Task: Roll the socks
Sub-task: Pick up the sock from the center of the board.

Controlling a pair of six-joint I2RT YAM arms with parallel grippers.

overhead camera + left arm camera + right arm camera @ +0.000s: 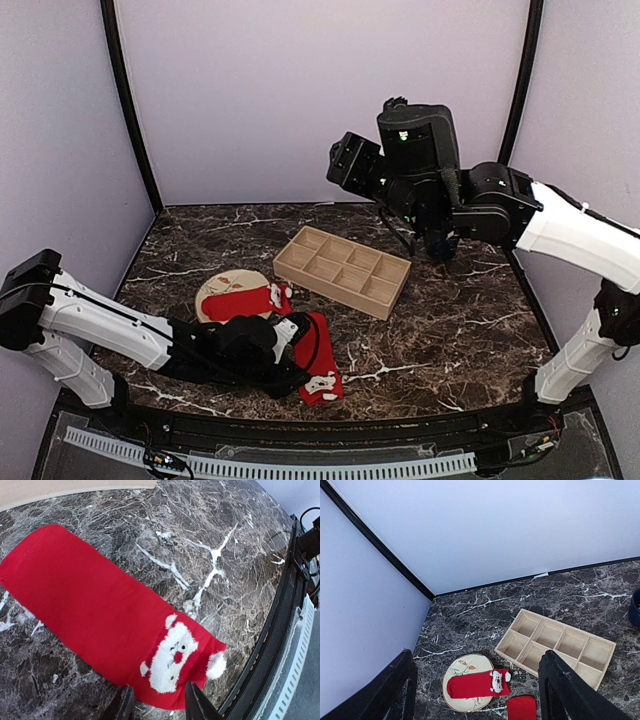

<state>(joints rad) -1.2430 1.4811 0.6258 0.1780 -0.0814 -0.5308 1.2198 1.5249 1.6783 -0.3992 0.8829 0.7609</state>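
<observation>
The left hand [159, 707] is down low on the bench [460, 320], its fingers [196, 704] partway apart. They stand on either side of the near end of a flat sock [90, 610] without pinching it. Whether the tips touch the fabric I cannot tell. That sock is red and lies stretched out on the marble near the front edge. A white Santa face sits at the end nearest the hand.

The right hand [478, 652] is raised high above the back of the bench. Its fingers are spread wide and hold nothing.

A round beige plate [462, 667] with a leaf pattern sits left of the middle. It carries the second sock [472, 686], also red, lying across it with its own white face at the right end. That end hangs a little over the rim. Just beyond the plate is a pale wooden tray [343, 270], set at an angle and divided into eight compartments in two rows of four.

That makes two socks, one plate, one tray and two hands.
</observation>
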